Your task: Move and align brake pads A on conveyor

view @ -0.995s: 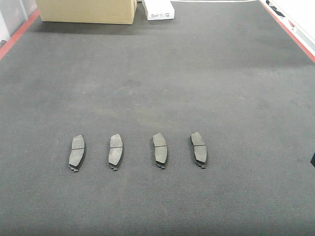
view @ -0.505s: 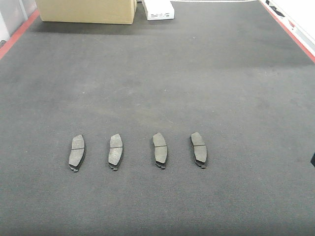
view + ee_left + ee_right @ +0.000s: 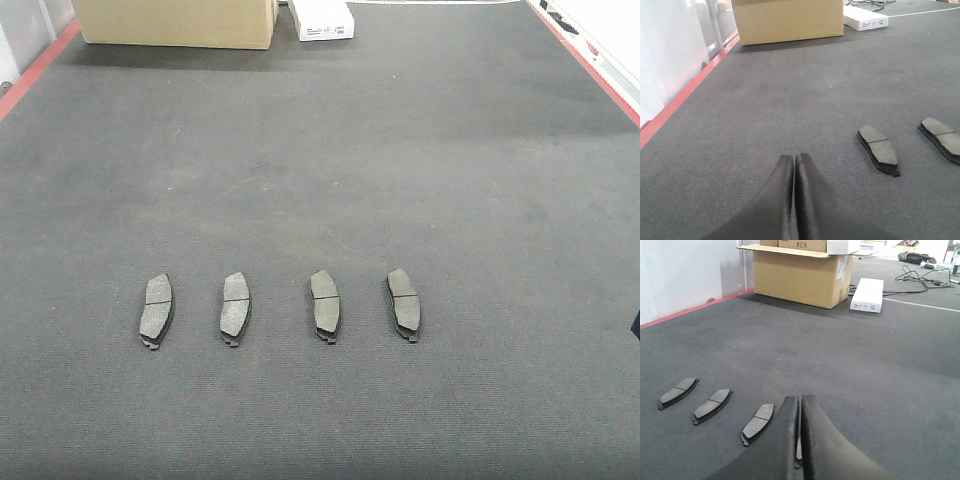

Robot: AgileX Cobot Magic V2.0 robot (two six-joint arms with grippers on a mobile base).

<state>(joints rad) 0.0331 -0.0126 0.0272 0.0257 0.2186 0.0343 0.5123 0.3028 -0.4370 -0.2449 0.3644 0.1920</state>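
Note:
Several brake pads A lie in an even row across the near part of the conveyor (image 3: 400, 150), each set lengthwise: the leftmost (image 3: 156, 309), two middle ones (image 3: 235, 305) (image 3: 324, 303), and the rightmost (image 3: 403, 301). Neither gripper shows in the front view. My left gripper (image 3: 794, 157) is shut and empty well above the belt, left of the leftmost pad (image 3: 878, 149); another pad (image 3: 942, 137) lies beyond. My right gripper (image 3: 800, 399) is shut and empty. Three pads (image 3: 678, 392) (image 3: 713, 405) (image 3: 759, 423) lie to its left, and the rightmost is mostly hidden behind its fingers.
A cardboard box (image 3: 175, 22) and a white flat box (image 3: 322, 20) stand at the belt's far end. Red edges (image 3: 35, 70) run along both sides of the belt, with a white wall (image 3: 665, 55) beyond the left one. Cables (image 3: 912, 280) lie on the far floor.

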